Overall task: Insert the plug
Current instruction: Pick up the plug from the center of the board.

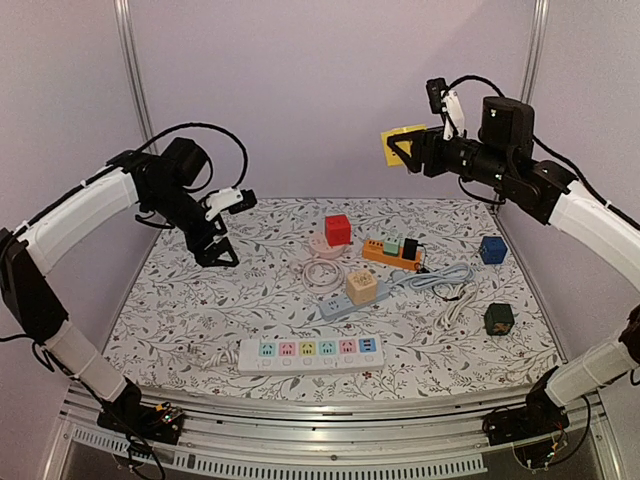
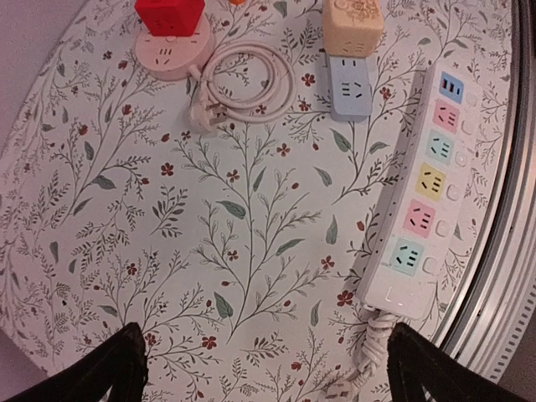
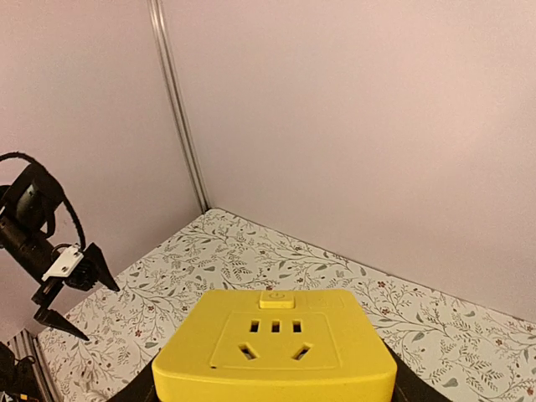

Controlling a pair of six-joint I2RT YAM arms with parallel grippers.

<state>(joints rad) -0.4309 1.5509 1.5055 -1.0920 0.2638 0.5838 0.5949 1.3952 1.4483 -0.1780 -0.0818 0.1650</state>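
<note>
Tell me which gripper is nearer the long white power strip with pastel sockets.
Left. Left gripper hovers open beyond the white power strip; right gripper is high, far right.

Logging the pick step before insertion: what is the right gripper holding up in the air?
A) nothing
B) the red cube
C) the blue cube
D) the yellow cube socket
D: the right gripper is closed on the yellow cube socket, held high above the table, while the red cube and blue cube are down at table level.
</note>
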